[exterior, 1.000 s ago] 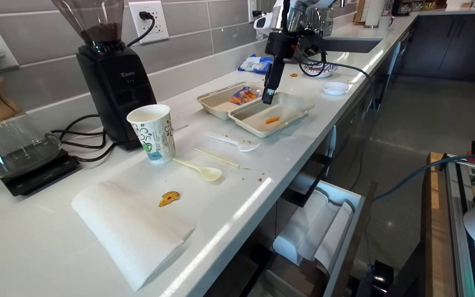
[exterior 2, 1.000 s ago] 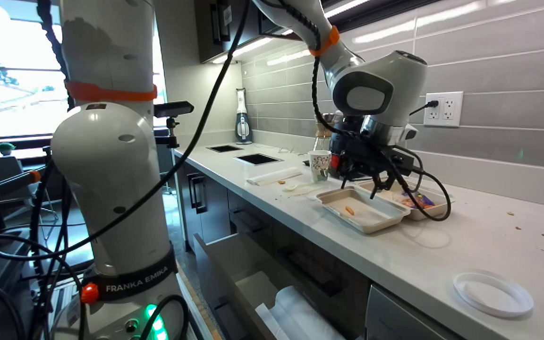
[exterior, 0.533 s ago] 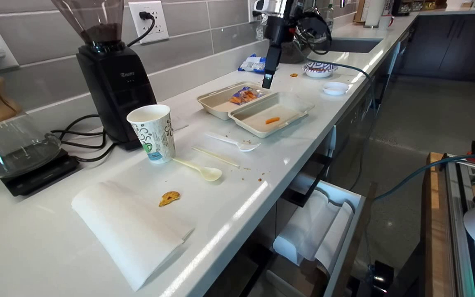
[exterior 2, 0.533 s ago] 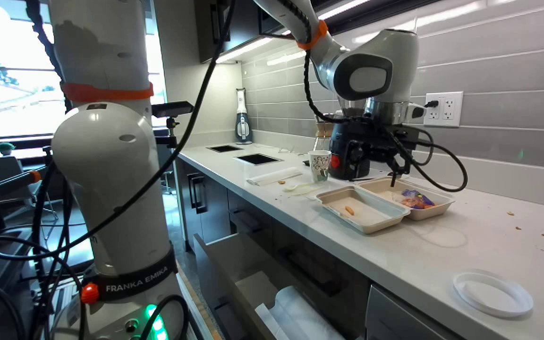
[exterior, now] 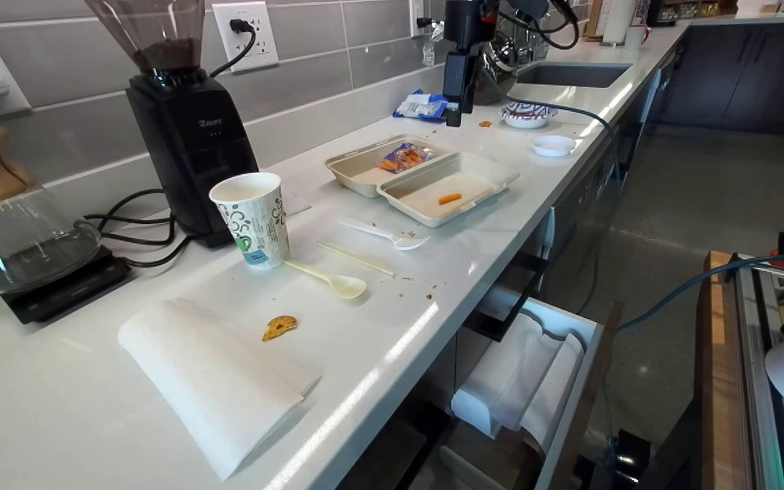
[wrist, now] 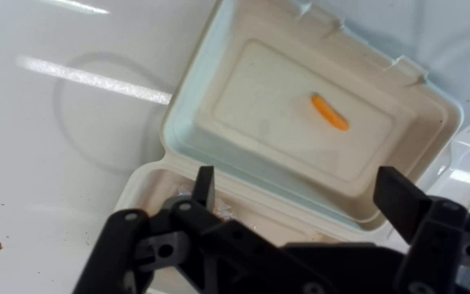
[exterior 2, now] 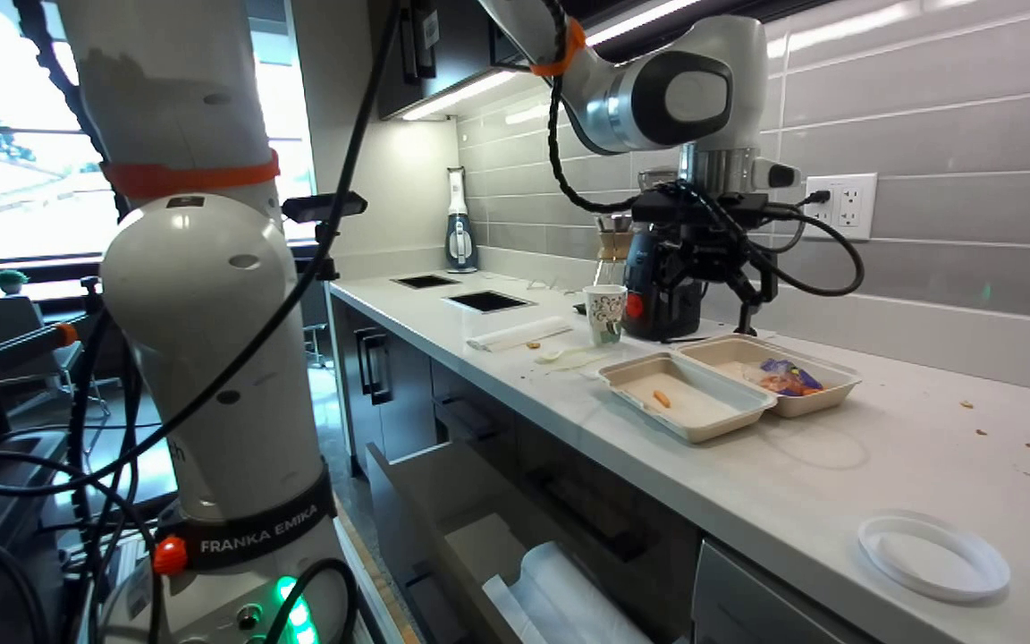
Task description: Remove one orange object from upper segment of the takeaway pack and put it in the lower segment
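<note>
Wrist view: the gripper (wrist: 295, 181) hangs spread and empty; a baby carrot (wrist: 329, 112) lies in, presumably, the lower segment (wrist: 259, 102); placing looks done, leaving only retreat.

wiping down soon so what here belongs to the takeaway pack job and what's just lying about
For the job:
hand, open
takeaway pack
loose orange piece
bag with more orange pieces

Just lying about:
coffee grinder
paper cup
pale yellow spoon
white fork
folded white paper
blue packet
</note>
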Robot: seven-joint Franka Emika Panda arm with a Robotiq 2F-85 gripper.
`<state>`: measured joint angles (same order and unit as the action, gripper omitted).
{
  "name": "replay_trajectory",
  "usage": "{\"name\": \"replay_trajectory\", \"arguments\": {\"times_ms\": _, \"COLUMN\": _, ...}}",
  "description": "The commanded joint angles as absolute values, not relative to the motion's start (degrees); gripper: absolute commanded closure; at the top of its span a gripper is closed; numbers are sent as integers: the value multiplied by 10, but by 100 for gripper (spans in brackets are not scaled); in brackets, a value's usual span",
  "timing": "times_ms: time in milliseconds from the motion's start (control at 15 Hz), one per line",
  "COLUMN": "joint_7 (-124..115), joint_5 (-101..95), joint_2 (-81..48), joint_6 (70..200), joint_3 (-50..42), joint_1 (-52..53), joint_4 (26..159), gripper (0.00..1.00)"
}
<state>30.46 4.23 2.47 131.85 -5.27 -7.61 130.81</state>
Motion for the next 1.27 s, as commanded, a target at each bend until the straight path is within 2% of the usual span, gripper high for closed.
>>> {"name": "replay_trajectory", "arguments": {"times_ms": 0, "joint_7": 288, "joint_5": 44, "joint_2": 63, "joint_6": 1250, "joint_3": -58, "joint_1": -65, "joint_4": 1312, "gripper": 0}}
{"name": "replay_trajectory", "arguments": {"times_ms": 533, "joint_7": 228, "joint_5": 37, "joint_2": 123, "joint_6": 1237, "joint_3": -56, "joint_1": -53, "joint_4": 1323, "gripper": 0}}
{"name": "replay_trajectory", "arguments": {"times_ms": 1200, "joint_7": 206, "joint_5": 36, "joint_2": 118, "joint_6": 1225, "joint_3": -61, "joint_1": -46, "joint_4": 1308, "gripper": 0}}
